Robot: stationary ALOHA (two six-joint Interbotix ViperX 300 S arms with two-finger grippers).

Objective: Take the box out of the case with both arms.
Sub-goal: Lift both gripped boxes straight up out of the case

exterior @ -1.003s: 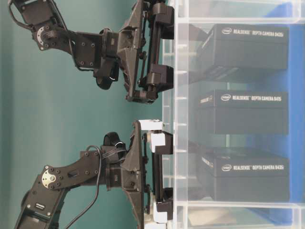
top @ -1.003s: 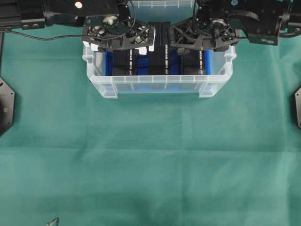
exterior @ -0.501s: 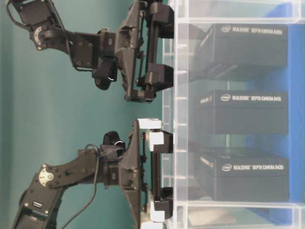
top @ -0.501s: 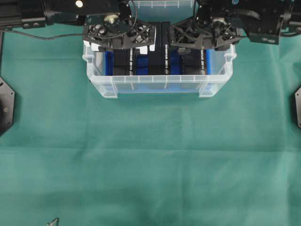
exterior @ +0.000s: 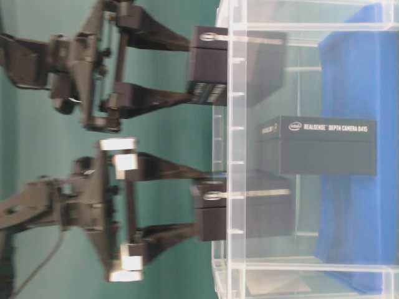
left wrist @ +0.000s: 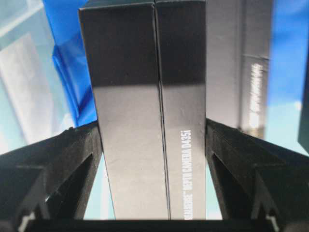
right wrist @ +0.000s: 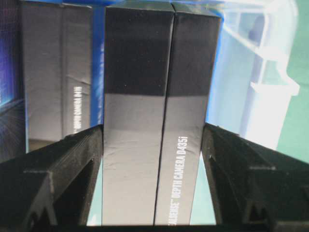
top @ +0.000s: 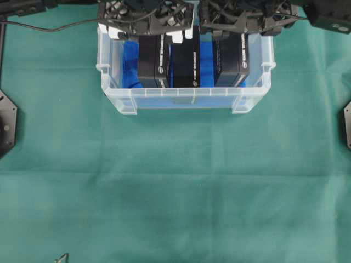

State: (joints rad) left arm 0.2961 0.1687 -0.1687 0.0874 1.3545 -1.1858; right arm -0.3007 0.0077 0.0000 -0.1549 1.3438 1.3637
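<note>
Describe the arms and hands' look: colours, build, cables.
Both arms are black. Each hand has a skeletal, truss-like frame with long tapered black fingers. The left hand carries white blocks on its rail; the right hand is all black. A thin black cable trails from the left arm.

A: What sits on the green cloth?

B: The case (top: 185, 97), a clear, rimmed plastic bin with side handles and a blue sheet (exterior: 346, 75) lining its bottom.

A: And the boxes?

B: 3 black ones, the outer two printed "DEPTH CAMERA D435i", the middle one "DEPTH CAMERA D415". The middle box (top: 185, 64) rests low on the blue lining. The left box (top: 151, 61) and the right box (top: 231, 59) sit higher, their upper ends sticking out above the rim.

A: Clear of the bottom?

B: It looks so from the table-level view, though the blur there leaves some doubt.
</note>
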